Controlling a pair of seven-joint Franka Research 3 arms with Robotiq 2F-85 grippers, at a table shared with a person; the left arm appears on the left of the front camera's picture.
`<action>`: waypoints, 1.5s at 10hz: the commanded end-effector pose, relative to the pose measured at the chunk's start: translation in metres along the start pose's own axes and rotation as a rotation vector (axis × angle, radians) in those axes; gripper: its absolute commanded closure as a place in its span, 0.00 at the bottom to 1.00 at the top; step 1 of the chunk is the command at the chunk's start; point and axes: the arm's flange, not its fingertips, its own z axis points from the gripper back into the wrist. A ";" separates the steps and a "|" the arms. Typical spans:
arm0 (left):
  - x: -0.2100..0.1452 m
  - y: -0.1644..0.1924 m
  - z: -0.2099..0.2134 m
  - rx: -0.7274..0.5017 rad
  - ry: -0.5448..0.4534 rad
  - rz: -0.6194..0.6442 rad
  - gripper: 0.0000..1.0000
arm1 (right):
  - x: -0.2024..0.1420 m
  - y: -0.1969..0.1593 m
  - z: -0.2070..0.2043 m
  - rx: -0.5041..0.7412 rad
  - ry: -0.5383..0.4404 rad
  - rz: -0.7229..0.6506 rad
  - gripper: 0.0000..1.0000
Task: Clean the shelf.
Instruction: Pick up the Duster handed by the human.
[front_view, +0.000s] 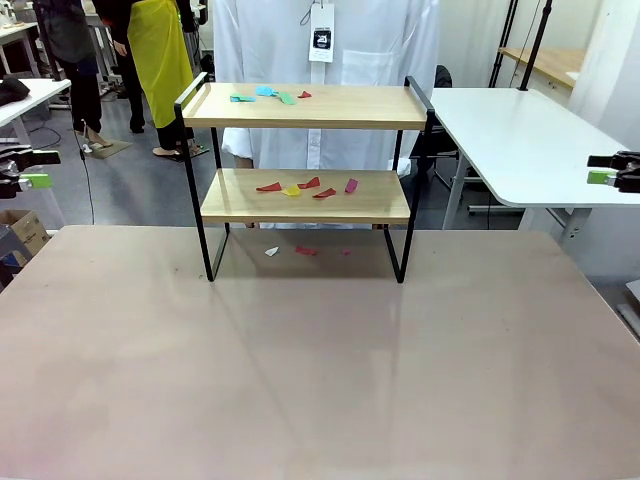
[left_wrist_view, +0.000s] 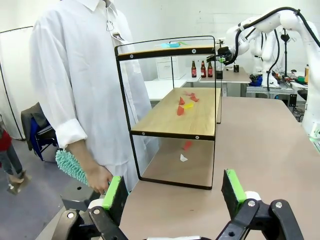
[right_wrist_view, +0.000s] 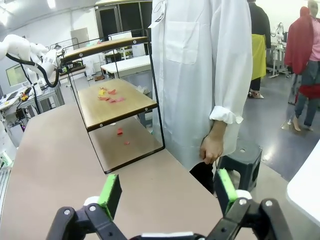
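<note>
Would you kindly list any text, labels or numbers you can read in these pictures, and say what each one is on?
Nothing can be read.
Hang tag on the white coat: dark print, too small to read.
Bottles in the background: labels too blurred to read.

Bright, even overhead light; faint sheen on the table (front_view: 320, 380); wrist views bow at edges, backgrounds perhaps soft.
</note>
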 end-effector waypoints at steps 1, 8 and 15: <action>-0.001 -0.004 0.000 0.028 -0.054 -0.023 0.00 | 0.005 -0.005 0.001 0.037 -0.025 -0.006 0.00; 0.000 0.000 0.000 0.000 0.000 0.000 0.00 | 0.000 0.000 0.000 0.000 0.000 0.000 0.00; 0.000 0.000 0.000 0.000 0.000 0.000 0.00 | 0.000 0.000 0.000 0.000 0.000 0.000 0.00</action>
